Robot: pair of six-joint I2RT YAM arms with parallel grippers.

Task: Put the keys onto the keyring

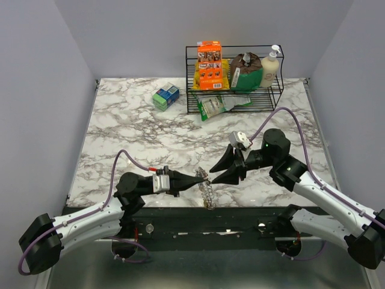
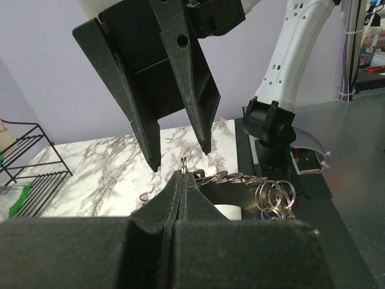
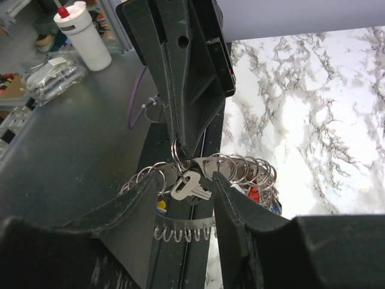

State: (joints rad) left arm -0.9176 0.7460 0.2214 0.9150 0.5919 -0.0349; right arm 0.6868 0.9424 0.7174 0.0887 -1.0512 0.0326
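The keyring is a silvery metal band strung with many small split rings, hanging at the table's near edge below my left gripper. That gripper is shut on one small split ring. In the right wrist view a plain silver key hangs from that ring against the keyring's band. Yellow, red and blue key heads hang from the band. My right gripper is open; its fingertips straddle the hanging key without holding anything.
A black wire rack at the back holds snack packs, a bag and a soap bottle. A green and blue box lies to its left. The dark base rail runs along the near table edge under the keyring.
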